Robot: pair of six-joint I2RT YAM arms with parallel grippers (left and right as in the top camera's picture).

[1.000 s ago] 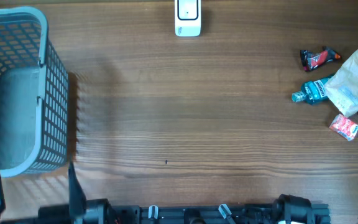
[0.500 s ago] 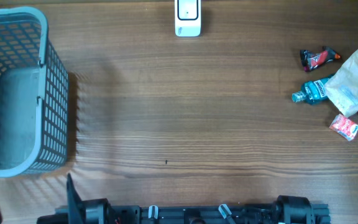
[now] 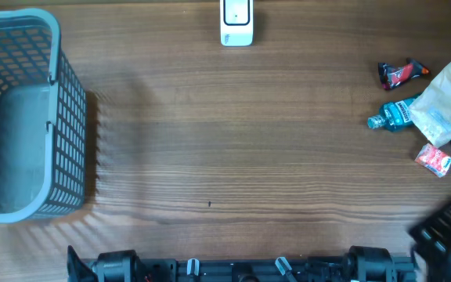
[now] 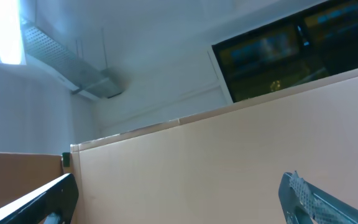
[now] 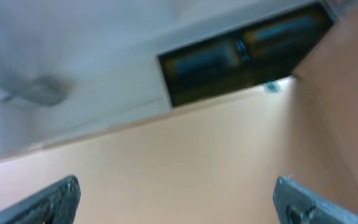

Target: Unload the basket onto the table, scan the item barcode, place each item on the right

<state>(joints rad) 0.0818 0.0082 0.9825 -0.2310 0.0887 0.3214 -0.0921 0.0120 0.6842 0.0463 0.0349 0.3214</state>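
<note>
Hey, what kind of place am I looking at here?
Probably a mock shop checkout set up on a wooden table: a grey mesh shopping basket at one side, what looks like a white barcode scanner at the far edge, and small packaged goods, including a blue bottle.

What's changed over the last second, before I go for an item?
The left claw drew back toward the robot's side and has almost left the overhead view. The right arm swung in at that view's lower right. Nothing was gripped: the left and the right claw are open and empty. The basket, scanner and pile of items stayed put.
</note>
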